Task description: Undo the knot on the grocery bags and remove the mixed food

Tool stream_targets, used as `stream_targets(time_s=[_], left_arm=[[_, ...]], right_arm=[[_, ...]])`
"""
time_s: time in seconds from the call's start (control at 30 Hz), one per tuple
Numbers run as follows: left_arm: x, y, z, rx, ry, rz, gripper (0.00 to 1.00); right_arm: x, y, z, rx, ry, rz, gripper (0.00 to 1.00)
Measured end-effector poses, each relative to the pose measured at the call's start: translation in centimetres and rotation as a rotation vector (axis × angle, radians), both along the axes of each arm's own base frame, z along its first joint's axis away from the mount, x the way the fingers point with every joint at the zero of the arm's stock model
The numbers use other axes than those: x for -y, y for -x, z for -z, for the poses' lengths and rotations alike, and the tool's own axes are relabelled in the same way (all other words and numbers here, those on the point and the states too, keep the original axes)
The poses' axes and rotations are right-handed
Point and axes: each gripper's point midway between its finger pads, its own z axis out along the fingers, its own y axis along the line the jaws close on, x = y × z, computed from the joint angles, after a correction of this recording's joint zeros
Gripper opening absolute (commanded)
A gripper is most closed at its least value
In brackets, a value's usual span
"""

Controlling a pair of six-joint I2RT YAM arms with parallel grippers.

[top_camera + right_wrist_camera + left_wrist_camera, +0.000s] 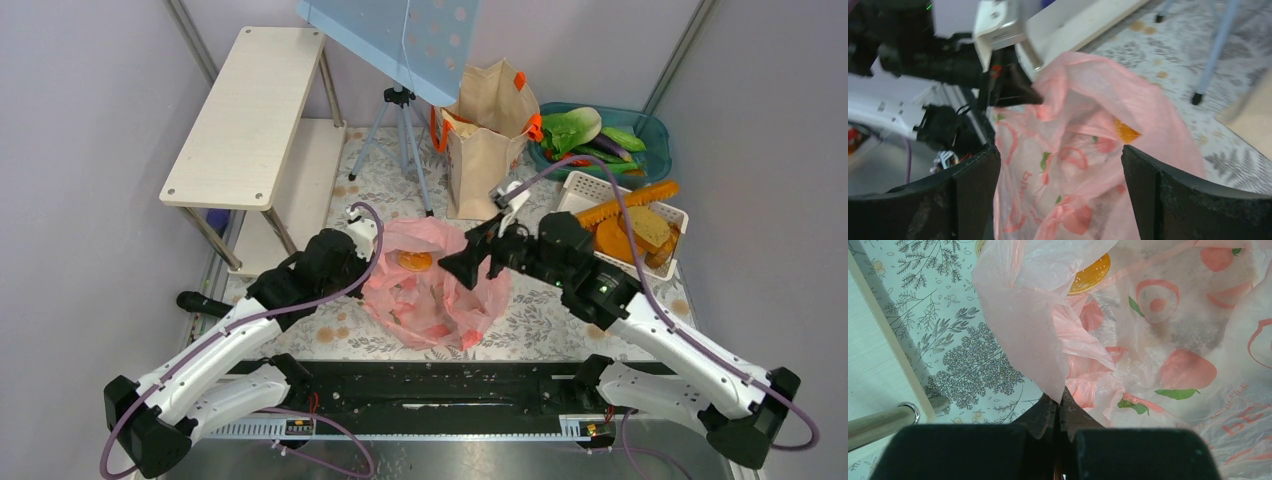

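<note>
My left gripper [1058, 412] is clenched on a flap of the pink bag [435, 285] mid-table (something orange [1090, 275] shows inside), so I'd hold that pinch steady while my right gripper [1060, 165], spread wide above the bag and holding nothing, comes down to widen the mouth.

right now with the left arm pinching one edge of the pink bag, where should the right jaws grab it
Probably the opposite rim of the pink bag, nearest the open right gripper, coming from above. The left gripper pinches one flap, so pulling the far rim should spread the mouth.
</note>
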Motion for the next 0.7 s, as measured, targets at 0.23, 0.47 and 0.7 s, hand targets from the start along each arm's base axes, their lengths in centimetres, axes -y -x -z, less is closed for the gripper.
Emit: stream_targets(time_s=[0.23, 0.47, 0.7], left_arm=[[-0.1, 0.0, -0.4, 0.013, 0.007, -0.003, 0.66], [-0.1, -0.3, -2.9, 0.057, 0.084, -0.062, 0.99], [1.6, -1.4, -5.4, 0.094, 0.158, -0.046, 0.99]], right_arm=[[-5.1, 3.6, 5.9, -0.001, 0.123, -0.189, 0.94], [-5.7, 10.4, 16.6, -0.079, 0.323, -0.323, 0.88], [-5.9, 12.7, 20.0, -0.08, 0.402, -0.332, 0.88]])
